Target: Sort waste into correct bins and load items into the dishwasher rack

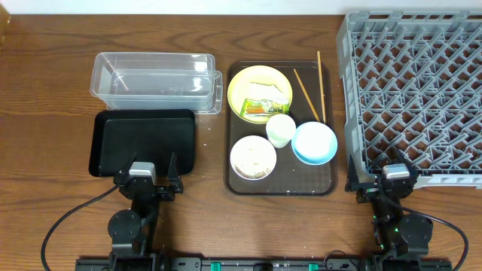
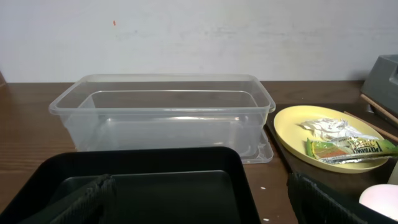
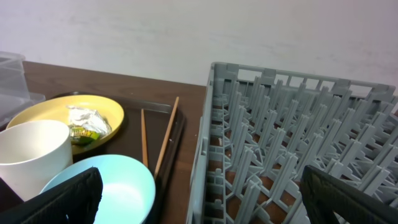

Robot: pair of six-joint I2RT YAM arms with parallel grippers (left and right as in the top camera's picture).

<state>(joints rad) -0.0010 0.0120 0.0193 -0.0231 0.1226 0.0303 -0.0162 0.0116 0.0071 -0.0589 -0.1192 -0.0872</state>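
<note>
Wide and empty, left fingers (image 2: 81,202) overhang the black tray (image 2: 155,163), right fingers (image 3: 351,199) the rack (image 3: 280,118).

Overhead: rack (image 1: 348,98) runs off the right edge; contents of white bowl (image 1: 253,158) too small to make out. Left wrist: black tray (image 2: 186,186) cut by bottom edge, cup (image 2: 380,202) only a blurred sliver in the corner, wrapper (image 2: 351,149) print unreadable. Right wrist: tub (image 3: 11,74) clipped at left, blue bowl (image 3: 118,180) cut at bottom, cup hides part of plate (image 3: 43,112)
</note>
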